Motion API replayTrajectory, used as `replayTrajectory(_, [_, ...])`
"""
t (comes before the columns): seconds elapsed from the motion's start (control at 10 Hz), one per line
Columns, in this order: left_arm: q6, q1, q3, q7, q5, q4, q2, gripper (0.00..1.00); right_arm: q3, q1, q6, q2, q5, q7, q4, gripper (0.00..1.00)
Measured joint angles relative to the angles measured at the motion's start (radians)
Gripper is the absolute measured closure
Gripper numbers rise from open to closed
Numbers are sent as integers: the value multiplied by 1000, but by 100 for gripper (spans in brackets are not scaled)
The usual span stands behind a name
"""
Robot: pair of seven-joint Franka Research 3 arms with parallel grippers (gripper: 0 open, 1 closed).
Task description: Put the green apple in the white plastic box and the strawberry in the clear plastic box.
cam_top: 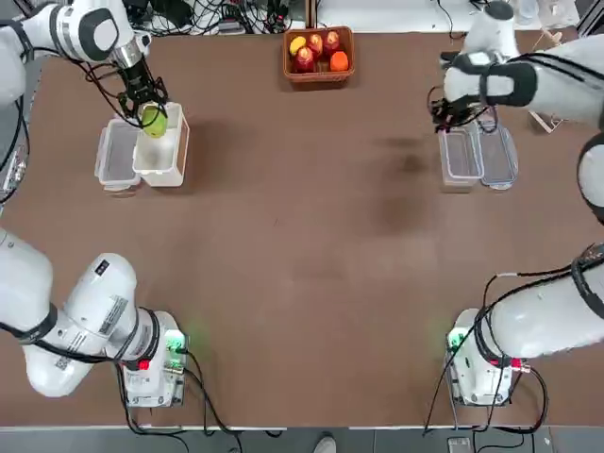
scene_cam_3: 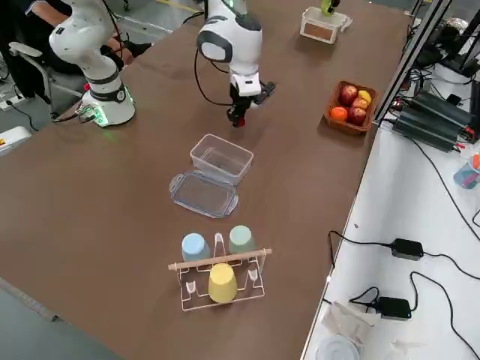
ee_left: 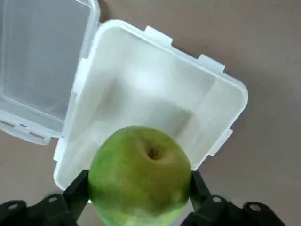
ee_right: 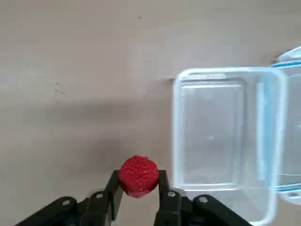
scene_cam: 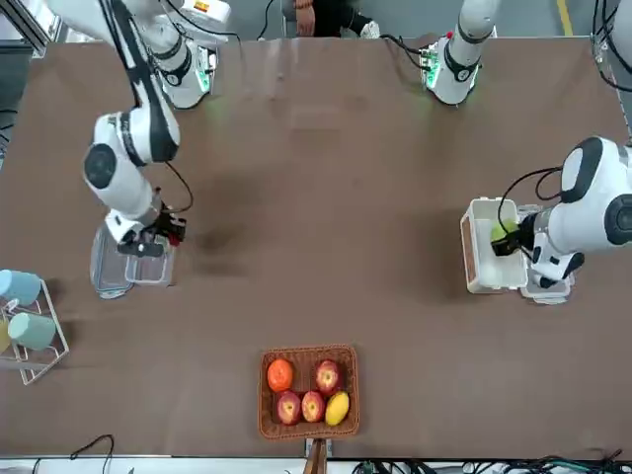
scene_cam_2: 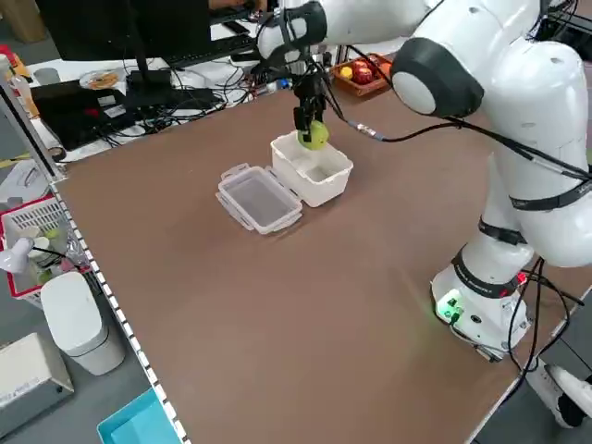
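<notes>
Top view: the left gripper, clamped on the green apple, hangs over the white plastic box near the table's far left corner; Right wrist view: the right gripper pinches the strawberry above bare table just beside the clear plastic box

Seen from overhead, the strawberry is hidden beneath the right tool; in the front view the left tool half conceals the green apple.
</notes>
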Motion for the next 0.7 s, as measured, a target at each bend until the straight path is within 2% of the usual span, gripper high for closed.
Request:
replayTrajectory(0.2, [12,-6,15,-1,36,-13,40,11,-4,-81,5,-3,0,-126,-13,64])
replayTrajectory(0.4, [14,-6,17,-2,41,-13,55,7,-5,-134,50,3,0,-207,-32,64])
replayTrajectory(0.6, [11,-7,5,-7,41,-3,54,0,-6,-162,146,45,0,-248,-57,64])
replayTrajectory(0.7, [-7,-8,-15,-12,41,10,52,0,-5,-164,212,84,0,-259,-69,64])
